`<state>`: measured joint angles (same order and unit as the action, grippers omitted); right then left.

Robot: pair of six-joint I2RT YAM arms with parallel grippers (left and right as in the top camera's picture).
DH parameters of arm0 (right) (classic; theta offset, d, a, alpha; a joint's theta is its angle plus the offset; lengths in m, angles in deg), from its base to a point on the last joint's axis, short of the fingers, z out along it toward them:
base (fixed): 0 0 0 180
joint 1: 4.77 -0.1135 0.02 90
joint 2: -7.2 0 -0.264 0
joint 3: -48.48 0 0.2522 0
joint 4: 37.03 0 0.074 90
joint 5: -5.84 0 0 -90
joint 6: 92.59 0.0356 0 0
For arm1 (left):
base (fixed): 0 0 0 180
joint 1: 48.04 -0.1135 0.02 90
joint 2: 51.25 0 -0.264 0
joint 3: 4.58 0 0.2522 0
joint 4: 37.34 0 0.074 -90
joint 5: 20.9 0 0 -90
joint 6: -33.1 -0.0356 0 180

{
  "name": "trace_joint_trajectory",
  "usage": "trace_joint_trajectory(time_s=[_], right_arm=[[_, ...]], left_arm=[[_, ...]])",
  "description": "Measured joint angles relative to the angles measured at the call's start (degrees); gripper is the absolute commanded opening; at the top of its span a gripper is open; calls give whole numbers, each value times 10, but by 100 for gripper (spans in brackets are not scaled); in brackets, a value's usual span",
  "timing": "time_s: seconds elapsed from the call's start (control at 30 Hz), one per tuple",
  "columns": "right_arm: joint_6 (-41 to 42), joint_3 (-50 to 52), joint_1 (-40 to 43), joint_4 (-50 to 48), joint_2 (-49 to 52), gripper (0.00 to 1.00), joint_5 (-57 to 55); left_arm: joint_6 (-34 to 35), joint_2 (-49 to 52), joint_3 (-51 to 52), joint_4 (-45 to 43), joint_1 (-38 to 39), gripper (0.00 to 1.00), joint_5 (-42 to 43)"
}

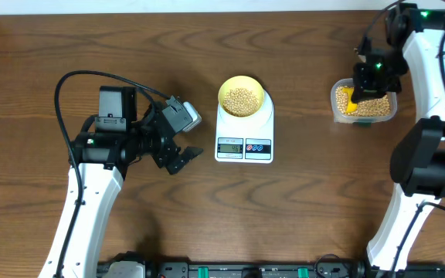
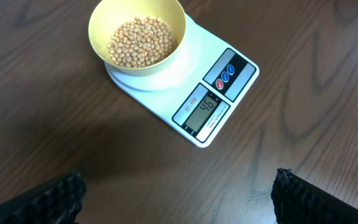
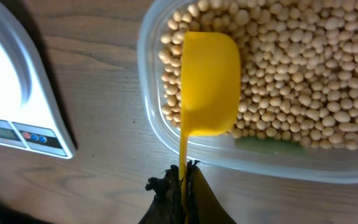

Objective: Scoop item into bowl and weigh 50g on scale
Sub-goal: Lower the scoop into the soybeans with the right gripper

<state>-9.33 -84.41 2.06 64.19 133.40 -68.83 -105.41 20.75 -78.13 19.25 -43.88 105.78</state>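
A pale-yellow bowl (image 1: 242, 96) (image 2: 137, 36) partly filled with tan beans (image 2: 140, 42) rests on the white scale (image 1: 244, 131) (image 2: 191, 78), whose display is lit. My left gripper (image 1: 182, 158) (image 2: 179, 196) hovers open over bare wood left of the scale, nothing between its fingers. My right gripper (image 1: 371, 77) (image 3: 184, 180) is shut on the thin handle of a yellow scoop (image 3: 209, 84) (image 1: 349, 100). The scoop's cup is turned bottom-up over the beans (image 3: 291, 68) in a clear plastic tub (image 1: 364, 104) (image 3: 151, 112), at the tub's left side.
The tub stands at the right, well apart from the scale. The scale's corner (image 3: 23, 118) shows left of the tub in the right wrist view. Black cables (image 1: 91, 77) loop behind the left arm. Equipment lines the table's front edge (image 1: 230, 270).
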Motion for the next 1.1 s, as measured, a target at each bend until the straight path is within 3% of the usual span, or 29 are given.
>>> trace_joint_trajectory(time_s=[1.1], right_arm=[[-133,0,160,4,0,1,244]], left_arm=[[0,0,0,0,0,97,0]])
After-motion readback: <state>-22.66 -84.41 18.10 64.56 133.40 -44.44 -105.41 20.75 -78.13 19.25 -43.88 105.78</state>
